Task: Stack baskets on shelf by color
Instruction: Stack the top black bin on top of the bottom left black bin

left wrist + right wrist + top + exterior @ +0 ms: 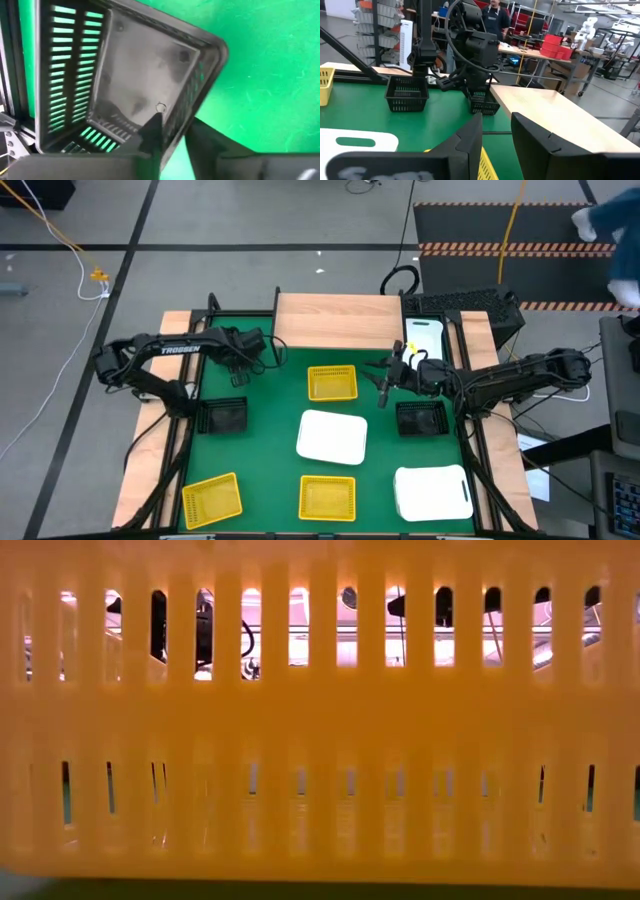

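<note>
My left gripper (pixel 243 367) is over the table's far left and is shut on a black basket (pixel 135 75); from the right wrist view that basket (pixel 482 101) hangs at the left edge of the shelf (pixel 338 320). My right gripper (pixel 383 390) hovers open and holds nothing, right of a yellow basket (pixel 332 382). Two more black baskets (pixel 225 417) (pixel 422 418) stand on the green mat. Two more yellow baskets (pixel 212 498) (pixel 327 498) and two white boards (pixel 332 437) (pixel 432 492) also lie there. A third white board (pixel 425 335) sits right of the shelf. My left gripper grips the black basket by one side wall near a corner (pixel 176 127). One finger (pixel 152 130) is inside the basket and the other (pixel 210 145) is outside it. The basket sits tilted in the hold; whether it is clear of the mat I cannot tell.
The near yellow basket (pixel 320 740) fills the low view and blocks it. Wooden side strips (pixel 150 450) flank the mat. In the right wrist view a person stands in the room beyond the table. The shelf's top (pixel 545 115) is bare wood.
</note>
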